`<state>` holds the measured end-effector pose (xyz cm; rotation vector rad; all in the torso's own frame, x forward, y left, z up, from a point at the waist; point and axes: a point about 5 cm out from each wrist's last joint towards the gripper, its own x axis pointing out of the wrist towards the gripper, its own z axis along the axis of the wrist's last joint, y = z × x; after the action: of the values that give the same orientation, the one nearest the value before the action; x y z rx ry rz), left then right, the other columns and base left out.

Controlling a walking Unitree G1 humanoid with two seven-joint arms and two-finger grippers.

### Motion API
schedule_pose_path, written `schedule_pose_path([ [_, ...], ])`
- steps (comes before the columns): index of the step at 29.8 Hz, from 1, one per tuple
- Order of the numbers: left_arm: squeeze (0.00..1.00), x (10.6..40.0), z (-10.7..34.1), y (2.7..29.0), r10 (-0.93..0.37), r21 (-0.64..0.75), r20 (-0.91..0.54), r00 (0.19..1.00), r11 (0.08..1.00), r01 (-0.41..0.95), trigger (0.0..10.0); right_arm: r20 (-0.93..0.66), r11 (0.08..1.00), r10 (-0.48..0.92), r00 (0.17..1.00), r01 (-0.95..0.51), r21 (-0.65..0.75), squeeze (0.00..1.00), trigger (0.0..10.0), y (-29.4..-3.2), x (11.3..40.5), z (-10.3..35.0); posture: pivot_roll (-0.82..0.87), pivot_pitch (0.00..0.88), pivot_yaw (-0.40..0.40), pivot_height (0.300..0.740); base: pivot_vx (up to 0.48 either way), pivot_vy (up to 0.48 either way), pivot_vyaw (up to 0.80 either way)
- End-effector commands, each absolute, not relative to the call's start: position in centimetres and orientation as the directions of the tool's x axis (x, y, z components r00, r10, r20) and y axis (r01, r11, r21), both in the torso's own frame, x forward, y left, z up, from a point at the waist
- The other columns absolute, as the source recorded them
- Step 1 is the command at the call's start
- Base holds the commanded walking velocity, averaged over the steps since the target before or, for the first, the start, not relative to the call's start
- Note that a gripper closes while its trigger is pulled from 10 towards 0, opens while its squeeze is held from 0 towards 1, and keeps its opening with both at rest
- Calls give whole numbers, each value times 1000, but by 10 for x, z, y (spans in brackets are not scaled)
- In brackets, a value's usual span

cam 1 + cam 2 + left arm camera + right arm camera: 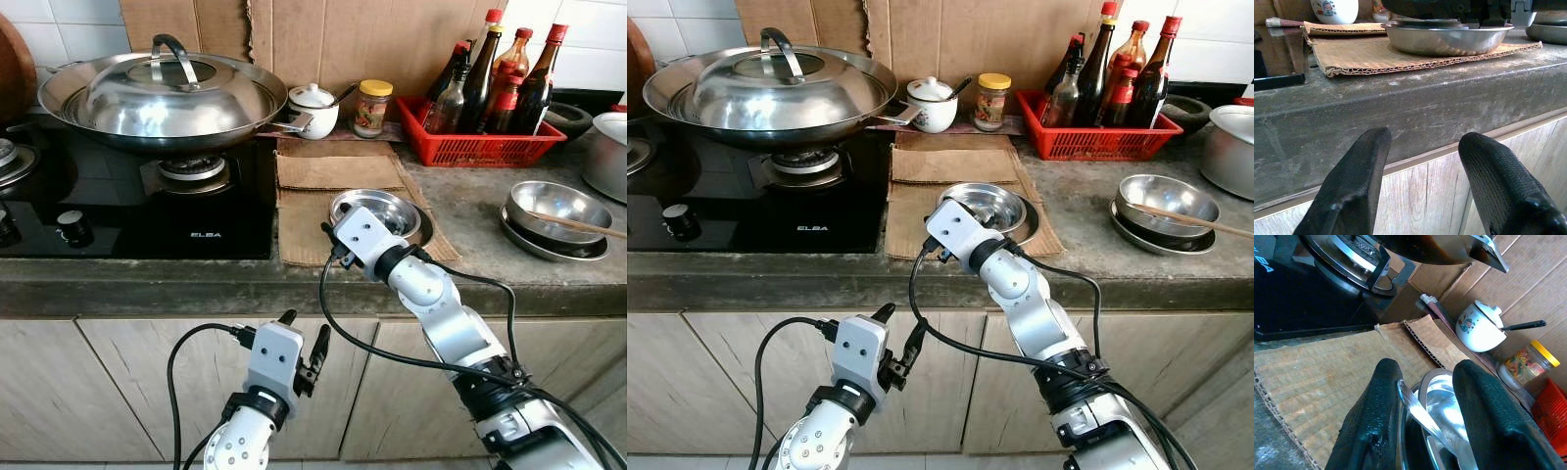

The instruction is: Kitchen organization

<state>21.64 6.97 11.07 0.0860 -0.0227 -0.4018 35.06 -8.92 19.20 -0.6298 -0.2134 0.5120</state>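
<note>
The right gripper (pixel 1425 431) reaches over the counter edge to a steel bowl (pixel 377 209) lying on a sheet of corrugated cardboard (pixel 338 186) beside the hob; its two black fingers (pixel 1376 421) are above the bowl, with a thin metal utensil handle between them, though whether they actually pinch the handle cannot be told. The left gripper (pixel 304 348) hangs lower, in front of the wooden cabinet doors (pixel 118 392) below the concrete countertop (pixel 470 211), its fingers (pixel 1352 186) parted and holding nothing. On the black gas hob (pixel 127 211) sits a wok with a steel lid (pixel 162 88). Behind the cardboard stand a white lidded pot (pixel 313 108) and a yellow-capped jar (pixel 372 106); a red basket of sauce bottles (pixel 485 142) lies further right, near another stack of steel bowls (pixel 554 217).
</note>
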Motion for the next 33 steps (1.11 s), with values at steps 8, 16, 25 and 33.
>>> schedule_pose_path([
  [8, 0, 216, 114, 70, -383, 86, 13, 923, 921, 381, 10000, 10, 650, 530, 848, -399, -647, 0, 10000, -87, 353, 192, 26, 0, -97, 740, 0, 0, 0],
  [16, 0, 217, 113, 70, -380, 88, 11, 925, 922, 377, 10000, 18, 660, 516, 856, -384, -646, 0, 0, -89, 355, 194, 25, 0, -96, 740, 0, 0, 0],
  [25, 0, 218, 114, 71, -374, 92, 16, 927, 924, 371, 10000, 38, 665, 512, 858, -368, -650, 0, 0, -91, 357, 198, 24, 0, -97, 740, 0, 0, 0],
  [33, 0, 221, 116, 72, -368, 93, 26, 929, 926, 365, 10000, 200, 820, 418, 886, -273, -503, 0, 0, -99, 358, 219, 31, 0, -97, 740, 0, 0, 0],
])
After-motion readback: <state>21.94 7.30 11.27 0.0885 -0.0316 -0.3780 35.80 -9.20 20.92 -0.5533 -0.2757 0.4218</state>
